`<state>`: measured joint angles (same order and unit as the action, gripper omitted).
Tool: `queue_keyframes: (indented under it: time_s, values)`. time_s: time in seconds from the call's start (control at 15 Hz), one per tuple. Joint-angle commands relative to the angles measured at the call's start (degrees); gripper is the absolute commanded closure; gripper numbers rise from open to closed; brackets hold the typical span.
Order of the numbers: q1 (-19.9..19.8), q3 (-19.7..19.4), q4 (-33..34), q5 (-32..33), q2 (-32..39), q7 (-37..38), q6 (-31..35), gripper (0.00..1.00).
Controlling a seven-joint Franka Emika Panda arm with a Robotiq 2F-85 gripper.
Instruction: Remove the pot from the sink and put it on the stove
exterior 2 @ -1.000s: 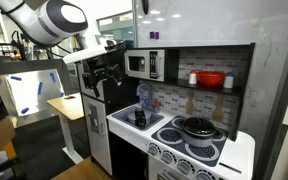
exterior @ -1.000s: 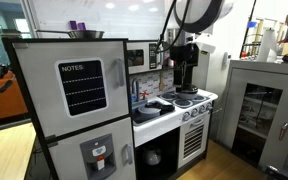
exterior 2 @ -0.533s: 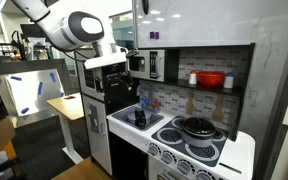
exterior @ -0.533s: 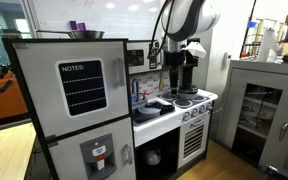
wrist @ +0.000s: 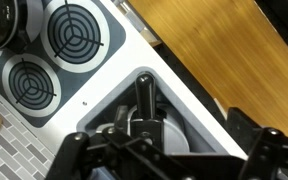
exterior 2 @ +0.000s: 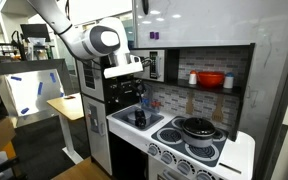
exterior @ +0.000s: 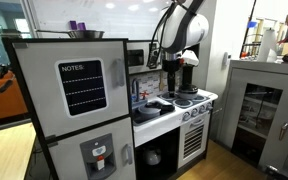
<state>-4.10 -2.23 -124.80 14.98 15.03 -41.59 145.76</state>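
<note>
Fingers (wrist: 70, 150) stand spread wide with nothing between them, and my gripper (exterior 2: 127, 98) hangs over the sink (wrist: 179, 100). I see the pot (exterior 2: 139, 118), low and dark, down in that basin, just beside the stove (exterior 2: 184, 148). Two black burners (wrist: 76, 30) show in the wrist view. A larger dark pot (exterior 2: 197, 127) sits on a burner farther from the sink.

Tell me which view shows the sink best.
Wrist view: it looks almost straight down into the sink, with the basin large in frame. In both exterior views the sink is small and seen obliquely, so its contents are hard to read.
</note>
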Motion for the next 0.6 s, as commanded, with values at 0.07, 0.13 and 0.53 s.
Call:
queue_keyframes:
  time_s: [0.07,0.13,0.53]
  values:
    - [-2.5,1.3,3.2,-1.9,4.2,-3.5,0.5,0.0]
    - [-2.8,1.4,3.4,-2.0,4.8,-3.7,0.5,0.0]
    - [-4.1,1.9,4.2,-2.3,7.8,-5.1,1.1,0.0]
